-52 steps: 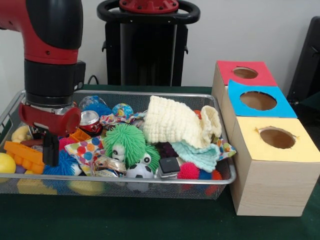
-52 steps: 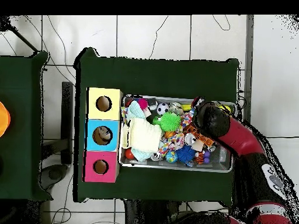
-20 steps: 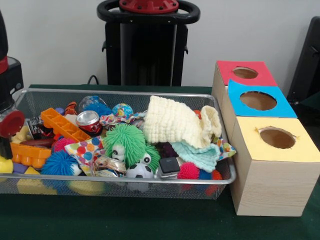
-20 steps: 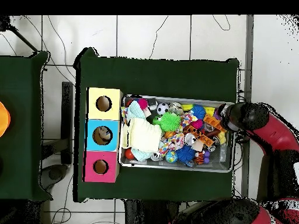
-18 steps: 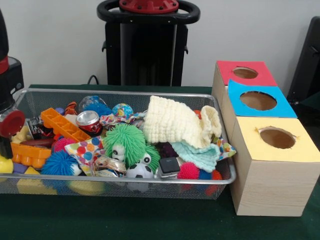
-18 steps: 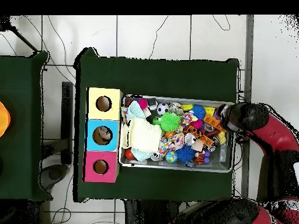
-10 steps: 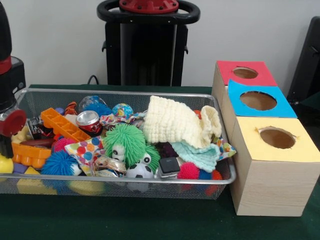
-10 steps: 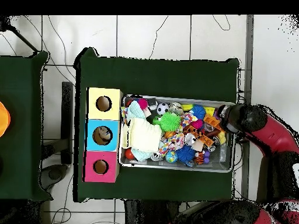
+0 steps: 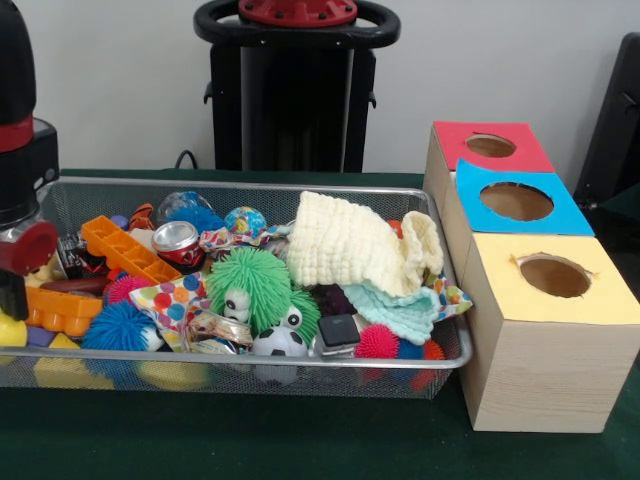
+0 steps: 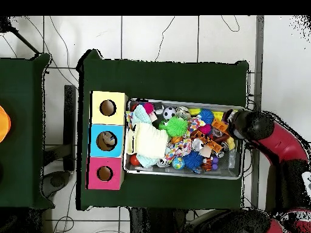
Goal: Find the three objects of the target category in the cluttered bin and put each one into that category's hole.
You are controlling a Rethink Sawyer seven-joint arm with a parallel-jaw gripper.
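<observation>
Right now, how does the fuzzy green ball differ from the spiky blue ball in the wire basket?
The fuzzy green ball is larger and carries a small black-and-white face; the spiky blue ball is smaller and has a white patch. The green one lies nearer the middle, the blue one nearer the left end. Both lie in the wire basket.

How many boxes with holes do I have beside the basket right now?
3, in a row against one end of the basket: the red box farthest from the front camera, the blue box in the middle, the yellow box nearest. None looks hidden.

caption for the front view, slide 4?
Sawyer gripper at the end of the cluttered wire bin, opposite red, blue and yellow hole boxes.
</observation>
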